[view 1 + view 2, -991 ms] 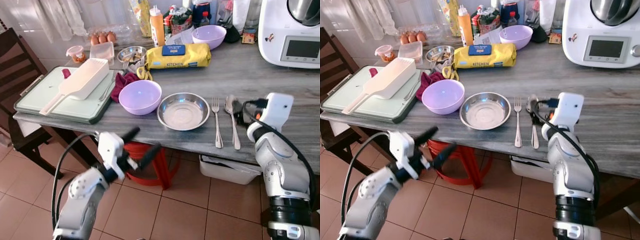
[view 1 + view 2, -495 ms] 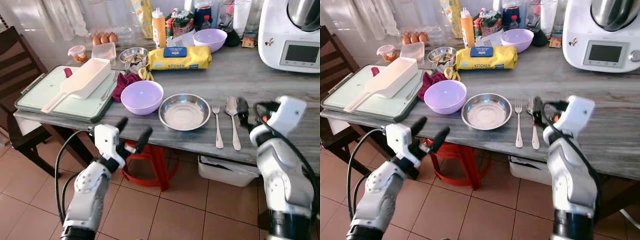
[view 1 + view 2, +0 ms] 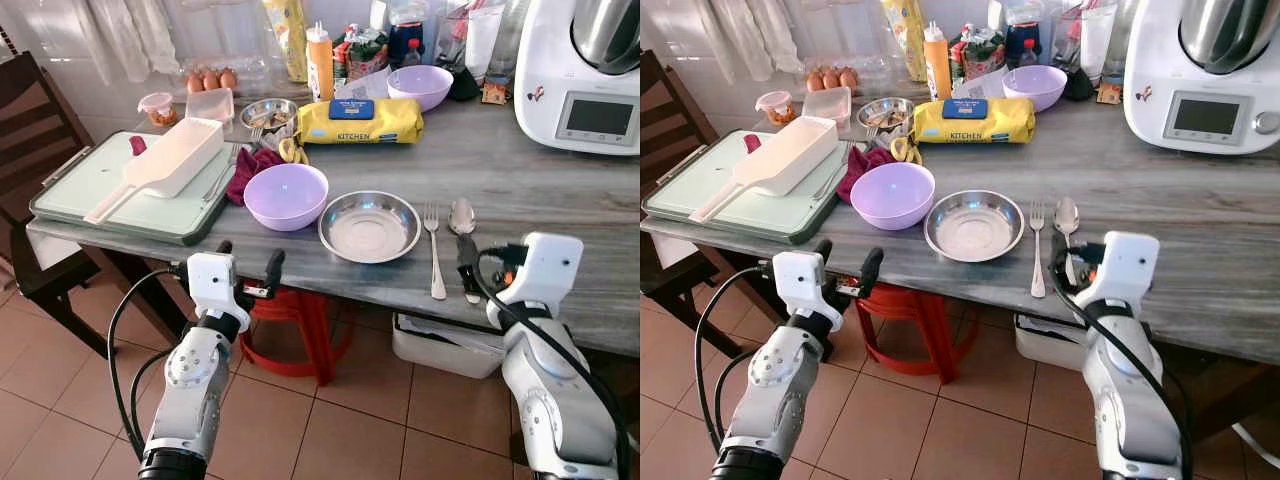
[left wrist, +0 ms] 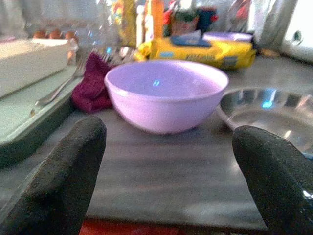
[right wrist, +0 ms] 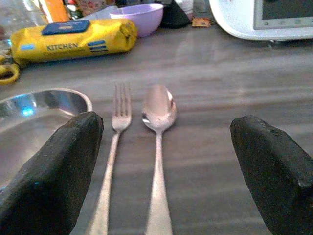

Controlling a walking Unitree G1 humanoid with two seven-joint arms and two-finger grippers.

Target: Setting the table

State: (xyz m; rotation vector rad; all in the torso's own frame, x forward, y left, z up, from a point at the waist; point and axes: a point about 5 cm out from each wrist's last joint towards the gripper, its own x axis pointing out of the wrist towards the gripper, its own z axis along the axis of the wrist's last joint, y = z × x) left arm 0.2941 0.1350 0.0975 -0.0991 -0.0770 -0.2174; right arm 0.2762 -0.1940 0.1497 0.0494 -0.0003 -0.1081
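Right tool (image 3: pixel 1072 262), fingers apart and empty, has dropped to the bench (image 3: pixel 520 170) edge at lower right, off the spoon (image 3: pixel 463 222). Spoon lies beside fork (image 3: pixel 433 245), right of steel plate (image 3: pixel 369 224) (setting looks placed). Left tool (image 3: pixel 247 275), also apart, has drawn in lower left, facing the purple bowl (image 4: pixel 165 93).

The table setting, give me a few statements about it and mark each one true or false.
1. The fork lies between the steel plate and the spoon. True.
2. The right gripper is clamped on the spoon. False: its fingers are open and hold nothing.
3. The purple bowl sits on the green tray. False: it stands on the table beside the tray.
4. The left gripper is open, facing the purple bowl. True.
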